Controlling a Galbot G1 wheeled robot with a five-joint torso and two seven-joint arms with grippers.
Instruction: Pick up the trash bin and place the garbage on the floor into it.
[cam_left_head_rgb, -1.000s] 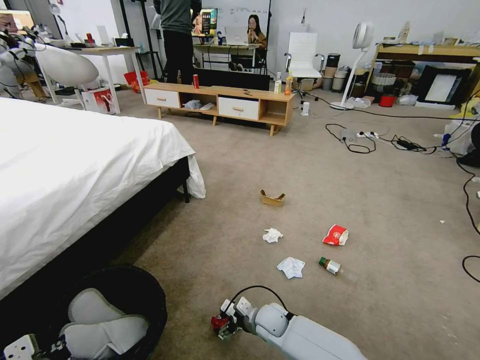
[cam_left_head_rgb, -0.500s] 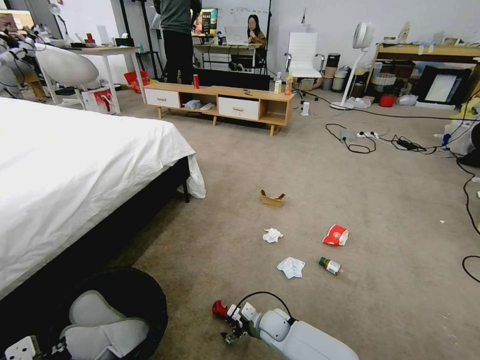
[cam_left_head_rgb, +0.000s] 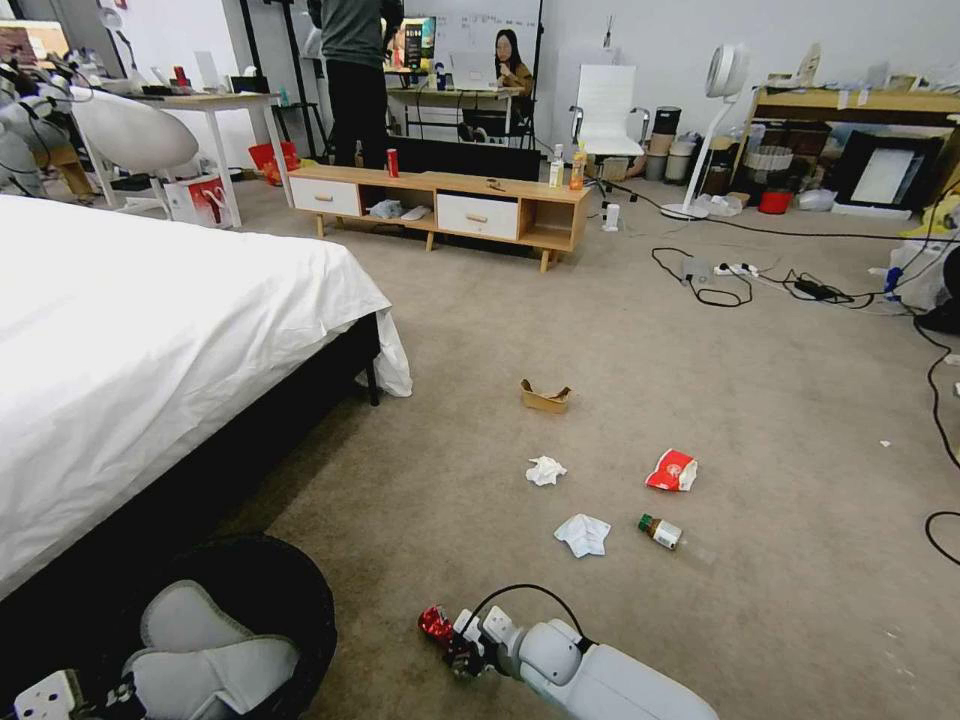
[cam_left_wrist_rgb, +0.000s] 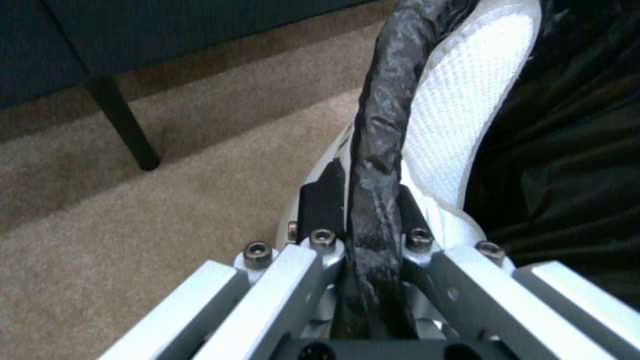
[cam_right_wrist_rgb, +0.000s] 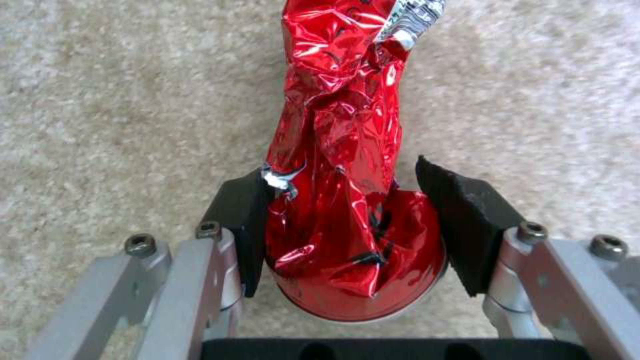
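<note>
1. The left pincer (cam_left_wrist_rgb: 373, 235) is pinching the bag-wrapped rim of the trash bin (cam_left_head_rgb: 290, 600), which is sitting low at the robot's left, next to the bed (cam_left_head_rgb: 150, 340).
2. The right pincer (cam_right_wrist_rgb: 347, 225) is straddling a crushed red can (cam_right_wrist_rgb: 340, 150) on the floor (cam_left_head_rgb: 600, 330); both pads are touching the can, so the pincer is spread rather than pressed together.
3. In the head view, that can (cam_left_head_rgb: 435, 623) is lying just right of the bin.
4. Farther out on the carpet, two white tissues (cam_left_head_rgb: 582, 534), a small bottle (cam_left_head_rgb: 661, 531), a red-white crushed cup (cam_left_head_rgb: 672, 470) and a cardboard tray (cam_left_head_rgb: 545, 397) are lying apart.
</note>
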